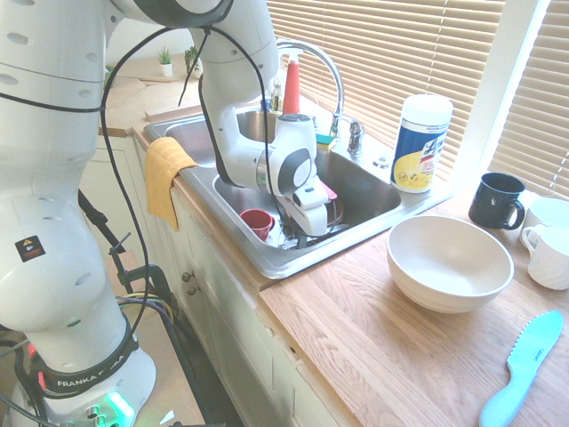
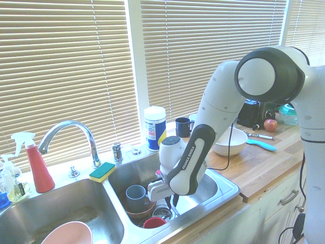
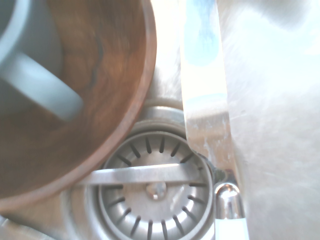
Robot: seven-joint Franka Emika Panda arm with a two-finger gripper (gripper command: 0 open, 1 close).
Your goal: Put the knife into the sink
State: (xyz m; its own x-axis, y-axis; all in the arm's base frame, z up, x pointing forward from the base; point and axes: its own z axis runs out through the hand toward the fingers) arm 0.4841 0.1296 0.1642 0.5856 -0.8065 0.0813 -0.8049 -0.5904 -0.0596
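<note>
One pincer (image 2: 172, 202) clenching one knife (image 3: 206, 85); one sink (image 2: 127, 226), two basins (image 2: 99, 216); one mug (image 2: 136, 199) inside one bowl (image 3: 117, 85).

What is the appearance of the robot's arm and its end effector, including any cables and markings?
The arm is white with rounded segments and dark grey or black joint covers. "FRANKA EMIKA" is written on it, and a small dark label with an orange mark is near its base. Thin black cables run along it. The end effector has a white, blocky body and dark fingers.

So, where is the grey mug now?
The grey mug is in the right basin of the sink in the second exterior view, inside the brown bowl.
</note>
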